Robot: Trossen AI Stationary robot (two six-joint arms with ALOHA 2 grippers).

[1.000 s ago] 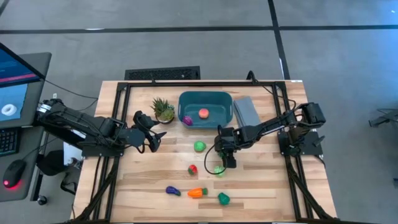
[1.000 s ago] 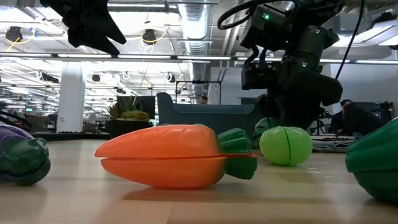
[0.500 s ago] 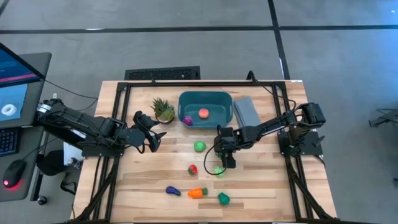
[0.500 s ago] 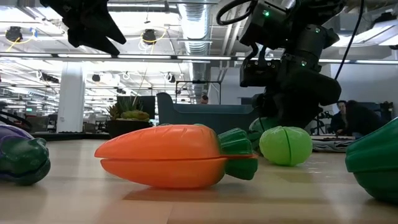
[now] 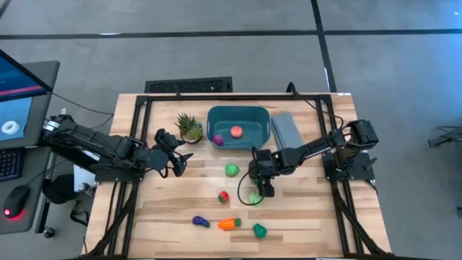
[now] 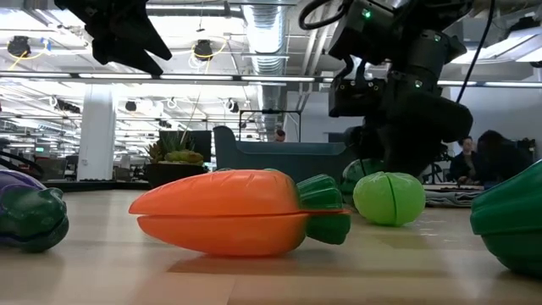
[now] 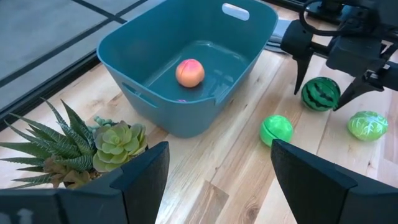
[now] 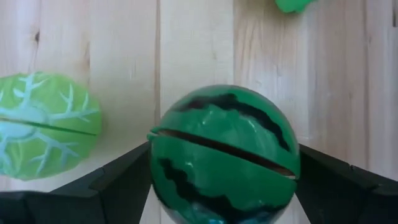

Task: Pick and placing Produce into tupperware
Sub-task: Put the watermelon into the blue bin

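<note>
The right gripper (image 7: 320,74) sits low over mid-table with its fingers spread to either side of the striped watermelon (image 8: 222,155) (a pale green cabbage (image 8: 43,124) lies just beside it). The teal tub (image 5: 238,126) already holds a peach (image 7: 189,72). The left gripper (image 5: 175,165) waits spread beside the potted plant (image 5: 190,128).

It was an open-plan robotics lab or office: exposed ceiling ducts (image 6: 269,34) and strip lights ran overhead, a person (image 6: 468,158) sat at a desk beyond the counter (image 5: 180,209), and a monitor (image 5: 18,90), keyboard and mouse (image 5: 12,202) stood beside it.
</note>
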